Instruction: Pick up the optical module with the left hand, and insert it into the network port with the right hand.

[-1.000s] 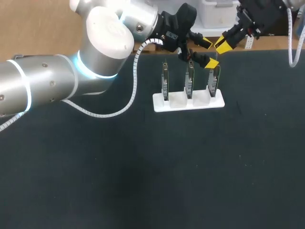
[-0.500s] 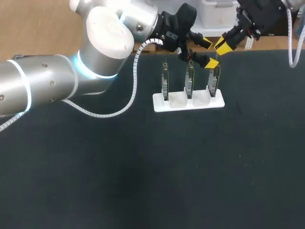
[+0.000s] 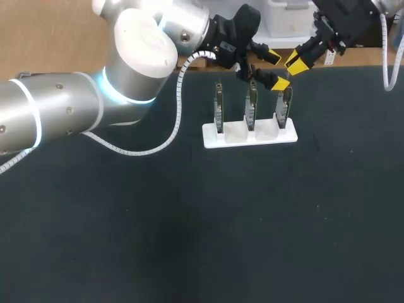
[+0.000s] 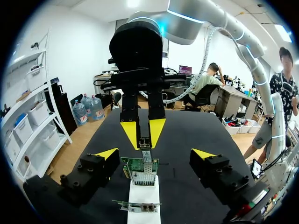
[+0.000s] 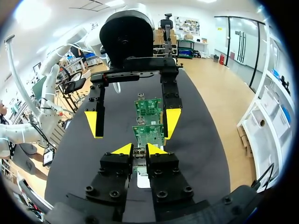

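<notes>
Metal-cased optical module [image 4: 145, 148], prob. light, stiff, slick, sits pinched betw. right gripper [image 3: 295, 61] tips just over the green card [image 4: 140, 169]; hold by flat sides; left gripper [image 3: 276, 71] spread wide, flanking card.

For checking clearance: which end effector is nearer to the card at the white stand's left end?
Left. The left end effector is at the other end of the stand, two slots from the left-end card; the right end effector is beyond it, farther.
</notes>
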### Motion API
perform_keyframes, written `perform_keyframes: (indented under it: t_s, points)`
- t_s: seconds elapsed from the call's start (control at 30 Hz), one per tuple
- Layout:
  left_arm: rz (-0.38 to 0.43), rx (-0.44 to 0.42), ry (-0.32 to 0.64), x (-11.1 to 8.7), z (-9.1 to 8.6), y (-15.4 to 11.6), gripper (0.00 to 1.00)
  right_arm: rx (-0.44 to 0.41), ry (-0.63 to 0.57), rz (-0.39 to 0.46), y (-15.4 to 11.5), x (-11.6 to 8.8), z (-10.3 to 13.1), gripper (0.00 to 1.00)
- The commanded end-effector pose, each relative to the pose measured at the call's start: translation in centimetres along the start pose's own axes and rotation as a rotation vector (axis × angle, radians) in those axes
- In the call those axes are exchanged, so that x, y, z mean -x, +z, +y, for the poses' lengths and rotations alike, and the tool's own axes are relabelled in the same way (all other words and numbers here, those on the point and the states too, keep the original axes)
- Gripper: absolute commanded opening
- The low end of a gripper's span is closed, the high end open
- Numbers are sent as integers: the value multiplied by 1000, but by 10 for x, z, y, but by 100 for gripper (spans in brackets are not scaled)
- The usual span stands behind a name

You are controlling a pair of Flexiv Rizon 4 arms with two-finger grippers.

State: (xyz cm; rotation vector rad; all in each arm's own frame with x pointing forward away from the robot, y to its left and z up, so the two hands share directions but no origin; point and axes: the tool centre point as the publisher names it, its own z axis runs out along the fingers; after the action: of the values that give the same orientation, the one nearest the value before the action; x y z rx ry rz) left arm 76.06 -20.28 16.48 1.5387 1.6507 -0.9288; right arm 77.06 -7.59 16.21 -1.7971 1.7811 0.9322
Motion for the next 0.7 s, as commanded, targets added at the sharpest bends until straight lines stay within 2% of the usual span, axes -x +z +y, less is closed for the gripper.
perform_keyframes:
  t_s: [0.03,0.7]
  points:
    - [7,-1,-2,1,1,1,100,-2,1,0,3,-2,2,0]
    - [7,-1,-2,1,1,1,100,-8,-36,20,4,-3,3,0]
